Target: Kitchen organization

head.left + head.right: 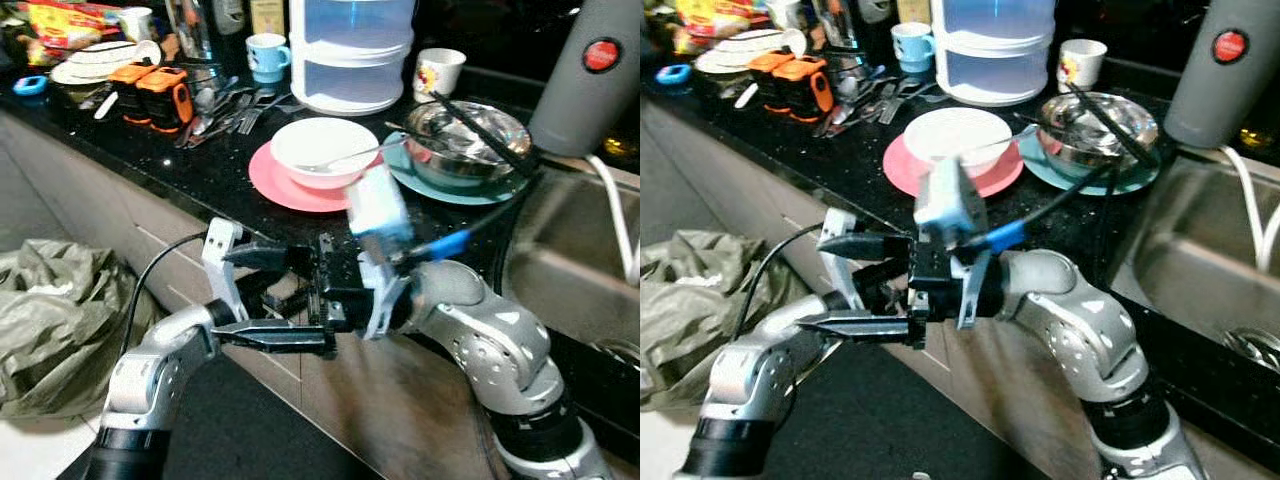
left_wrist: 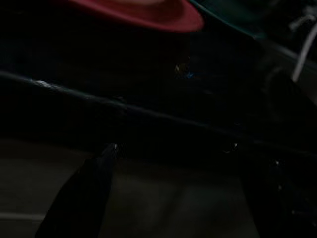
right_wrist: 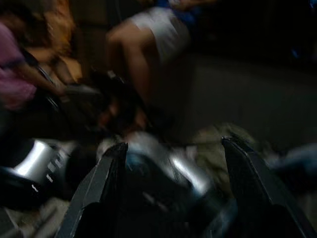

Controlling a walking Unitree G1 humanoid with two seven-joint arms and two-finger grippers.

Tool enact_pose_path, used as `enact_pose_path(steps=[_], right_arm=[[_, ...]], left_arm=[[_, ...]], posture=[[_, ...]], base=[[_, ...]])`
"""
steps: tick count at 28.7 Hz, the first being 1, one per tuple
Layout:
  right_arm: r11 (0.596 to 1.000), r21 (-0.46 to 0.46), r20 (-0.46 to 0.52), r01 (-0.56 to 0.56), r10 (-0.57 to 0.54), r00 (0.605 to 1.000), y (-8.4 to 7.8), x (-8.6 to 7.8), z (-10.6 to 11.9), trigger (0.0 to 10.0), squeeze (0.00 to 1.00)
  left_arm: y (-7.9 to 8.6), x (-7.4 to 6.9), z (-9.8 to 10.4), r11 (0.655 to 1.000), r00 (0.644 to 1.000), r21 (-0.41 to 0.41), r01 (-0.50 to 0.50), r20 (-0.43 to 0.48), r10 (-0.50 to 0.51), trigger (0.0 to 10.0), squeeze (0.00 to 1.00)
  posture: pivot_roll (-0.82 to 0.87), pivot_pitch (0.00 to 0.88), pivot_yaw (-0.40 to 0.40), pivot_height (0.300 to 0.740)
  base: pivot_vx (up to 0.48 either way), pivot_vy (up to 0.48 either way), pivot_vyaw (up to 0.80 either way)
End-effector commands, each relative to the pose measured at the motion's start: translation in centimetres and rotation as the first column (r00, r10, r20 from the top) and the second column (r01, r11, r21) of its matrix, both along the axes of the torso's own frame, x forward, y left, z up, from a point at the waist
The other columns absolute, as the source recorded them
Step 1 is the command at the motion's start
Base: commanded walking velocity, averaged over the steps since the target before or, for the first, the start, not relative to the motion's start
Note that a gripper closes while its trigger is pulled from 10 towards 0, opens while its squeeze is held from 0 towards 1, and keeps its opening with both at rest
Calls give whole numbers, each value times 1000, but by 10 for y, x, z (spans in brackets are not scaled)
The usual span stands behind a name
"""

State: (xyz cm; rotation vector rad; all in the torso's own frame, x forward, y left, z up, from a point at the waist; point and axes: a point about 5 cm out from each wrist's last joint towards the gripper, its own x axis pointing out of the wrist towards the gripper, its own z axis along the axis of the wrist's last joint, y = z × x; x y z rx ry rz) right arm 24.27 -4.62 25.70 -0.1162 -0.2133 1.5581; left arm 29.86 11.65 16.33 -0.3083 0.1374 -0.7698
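Both my grippers hang in front of the cabinet, at or above the height of the black counter edge (image 1: 170,190). My left gripper (image 1: 300,298) points right, its fingers wide open and holding nothing. My right gripper (image 3: 174,144) faces it, close by, also open and holding nothing. On the counter beyond them, a white bowl (image 1: 320,148) with a spoon rests on a pink plate (image 1: 272,182). Beside it a steel bowl (image 1: 465,135) crossed by dark chopsticks sits on a teal plate (image 1: 450,192). The left wrist view is dark, with the pink plate (image 2: 148,12) showing above the counter edge.
Farther back stand a blue cup (image 1: 266,55), a white mug (image 1: 437,72), a stacked translucent container (image 1: 350,55), loose cutlery (image 1: 225,110) and orange-black tools (image 1: 155,92). A sink (image 1: 580,270) and a grey appliance (image 1: 590,75) are at right. A crumpled bag (image 1: 50,320) lies on the floor, left.
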Motion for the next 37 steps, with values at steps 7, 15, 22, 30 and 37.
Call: enact_pose_path(steps=[7, 15, 22, 30, 37], right_arm=[[985, -79, 100, 156, -148, 984, -2, 16, 2, 10000, 0], [991, 128, 63, -27, 19, 998, -3, -6, 28, 10000, 0], [970, 199, 57, -138, 129, 990, 3, -20, 35, 10000, 0], [985, 100, -28, 144, -142, 990, 41, 14, 7, 0, 0], [985, 10, 13, 174, -174, 985, 45, 16, 1, 10000, 0]], left_arm=[[-9, 4, 21, 999, 1000, -52, 0, -7, 0, 10000, 0], [-20, 0, 13, 999, 997, -42, 21, -77, -24, 10000, 0], [-26, -1, 12, 998, 994, -41, 38, -105, -42, 10000, 0], [-44, -2, 10, 997, 992, -31, 65, -110, -68, 10000, 0], [-51, 0, 12, 998, 992, -14, 69, -107, -70, 10000, 0]], posture=[[32, 122, 52, 740], [28, 125, 56, 740], [26, 122, 59, 740], [22, 127, 62, 740], [19, 127, 65, 740]], base=[[0, 0, 0], [0, 0, 0], [0, 0, 0], [0, 0, 0], [0, 0, 0]])
